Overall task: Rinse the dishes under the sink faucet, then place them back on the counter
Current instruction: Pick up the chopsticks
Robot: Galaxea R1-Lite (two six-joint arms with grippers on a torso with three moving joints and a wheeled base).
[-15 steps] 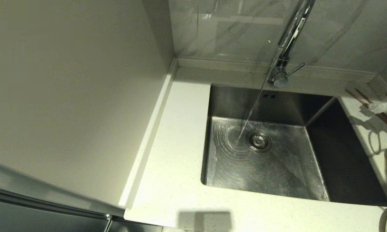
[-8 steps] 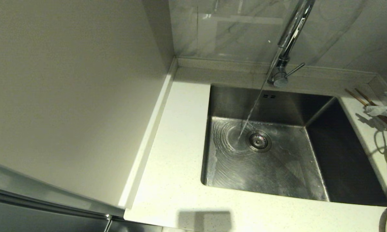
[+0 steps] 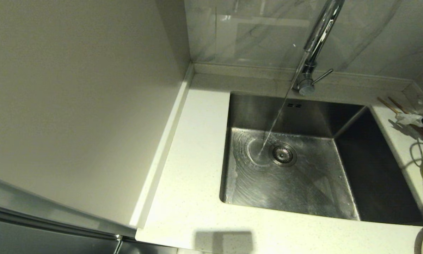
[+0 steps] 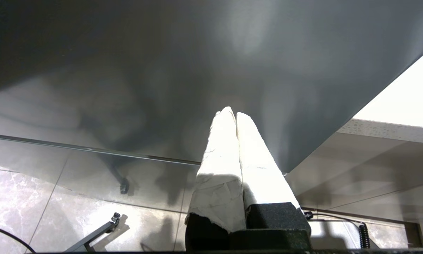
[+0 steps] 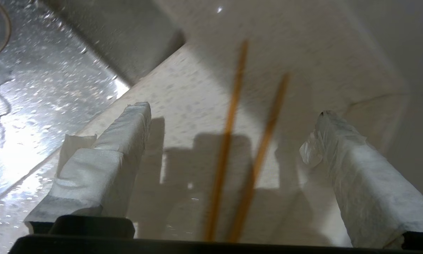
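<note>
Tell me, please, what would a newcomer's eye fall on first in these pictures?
Water streams from the faucet into the sink, landing beside the drain. On the counter right of the sink, the open right gripper hovers over two chopsticks. The left gripper is shut, above the counter's height.

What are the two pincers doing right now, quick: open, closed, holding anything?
Left pincer: closed, empty, parked above counter height in front of the dark glossy panel.
Right pincer: open, holding nothing, above the chopsticks lying on the counter.
</note>
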